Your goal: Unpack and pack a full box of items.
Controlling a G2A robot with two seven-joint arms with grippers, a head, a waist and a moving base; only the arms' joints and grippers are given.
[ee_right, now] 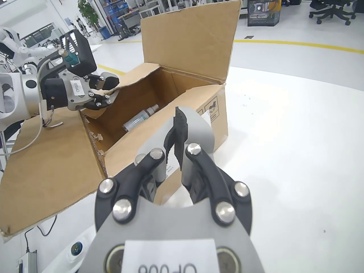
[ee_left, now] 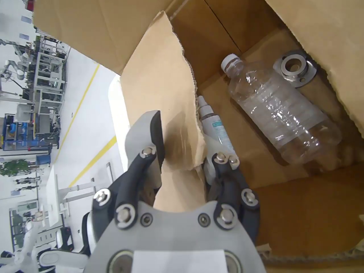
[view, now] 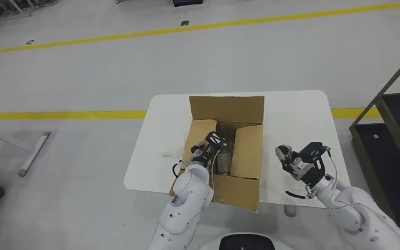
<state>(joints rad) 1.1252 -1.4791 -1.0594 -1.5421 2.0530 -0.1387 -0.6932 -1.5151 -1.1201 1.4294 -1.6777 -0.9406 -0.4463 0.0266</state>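
1. Top view: the cardboard box stands open in the middle of the white counter. The left gripper is at the side flap on the box's 9 o'clock edge. The right gripper hovers over bare counter at the box's 3 o'clock, apart from it.
2. Left wrist view: the left gripper is spread astride the side flap's torn edge, one side outside the box and one inside. Whether a pad actually presses the cardboard is hard to tell. On the box floor lie a clear plastic bottle, a small spray bottle tight against the wall under that flap, and a metal flange just beside the plastic bottle's shoulder.
3. Right wrist view: the right gripper is pressed together on nothing. The rear flap stands upright.
4. Unpacking looks barely begun: the step in hand is clearing the opening. The next move calls for folding the side flap out toward 9 o'clock, then reaching down. The small spray bottle is nearest, but it hugs the wall and leaves little room.
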